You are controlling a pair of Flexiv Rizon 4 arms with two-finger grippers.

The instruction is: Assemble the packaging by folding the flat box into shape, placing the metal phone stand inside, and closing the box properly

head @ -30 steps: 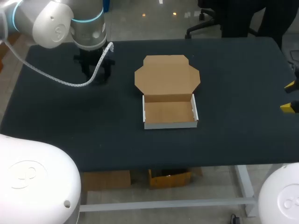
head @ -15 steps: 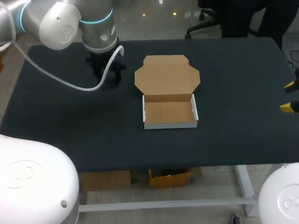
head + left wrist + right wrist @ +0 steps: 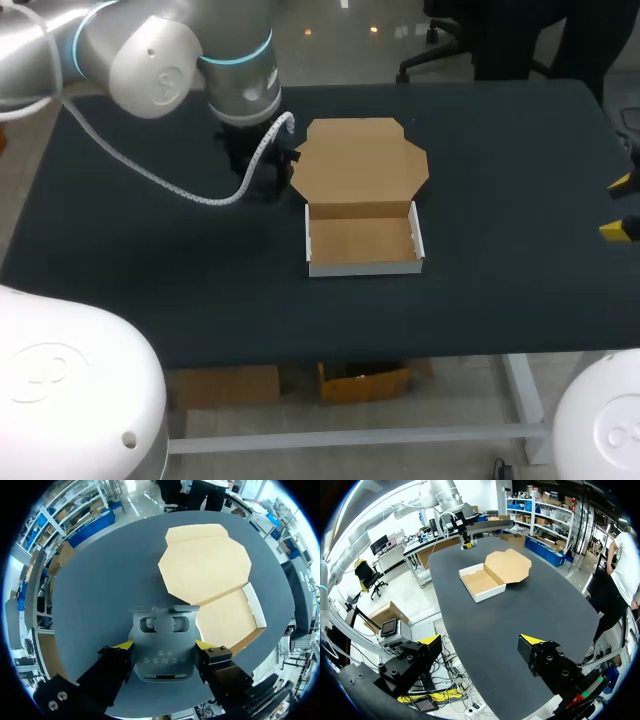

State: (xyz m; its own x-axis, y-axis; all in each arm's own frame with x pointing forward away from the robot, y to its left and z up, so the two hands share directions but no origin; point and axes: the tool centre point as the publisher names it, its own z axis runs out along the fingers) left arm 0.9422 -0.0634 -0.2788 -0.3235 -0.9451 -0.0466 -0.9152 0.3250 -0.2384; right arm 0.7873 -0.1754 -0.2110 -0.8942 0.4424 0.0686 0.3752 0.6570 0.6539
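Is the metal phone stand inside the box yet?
No, the phone stand is gripped in the left hand, outside the box, whose open tray holds nothing.

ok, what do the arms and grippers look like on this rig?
The left arm has silver-white rounded joints, a light-blue ring and a white spiral-wrapped cable looping off it. The left gripper and right gripper have black blocky fingers with bright yellow tips and visible screw heads.

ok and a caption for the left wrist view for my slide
Metal phone stand held in the left gripper, with the open box ahead, its lid tilted back off the table.
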